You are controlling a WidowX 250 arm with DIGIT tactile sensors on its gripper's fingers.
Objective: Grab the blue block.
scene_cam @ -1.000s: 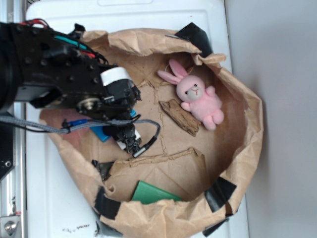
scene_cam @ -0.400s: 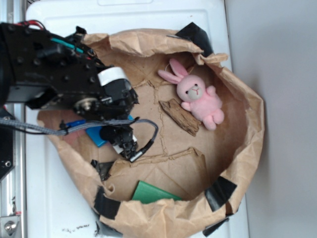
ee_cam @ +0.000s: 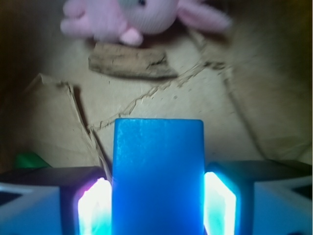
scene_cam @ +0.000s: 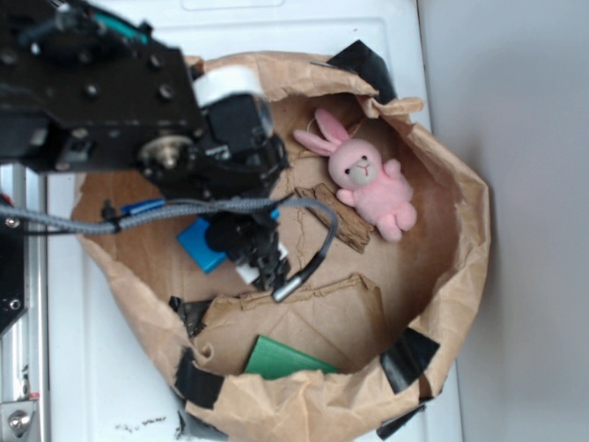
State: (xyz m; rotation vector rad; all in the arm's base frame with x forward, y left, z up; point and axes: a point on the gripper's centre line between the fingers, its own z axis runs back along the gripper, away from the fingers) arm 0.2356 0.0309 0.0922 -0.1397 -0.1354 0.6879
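Clearly, the jaws (ee_cam: 157, 196) are gripping the blue block (ee_cam: 158, 171), with a glowing pad pressing each long side in the lower middle of the wrist view. In the exterior view the blue block (scene_cam: 204, 243) is showing as a blue corner at middle left, mostly hidden under the black arm (scene_cam: 120, 101), inside the crumpled paper bag (scene_cam: 465, 230) that is sitting on the white worktop (scene_cam: 101, 368).

The smooth sides are probably making a slip the main risk, since only the near part of the slab is sitting between the pads and a jerk could tilt it out. A pink bunny (scene_cam: 368, 180) and a piece of bark (scene_cam: 336, 216) are lying toward the upper right, with a green block (scene_cam: 281, 359) at lower middle; the dangling cable (scene_cam: 304, 272) could be snagging the bag's torn paper.
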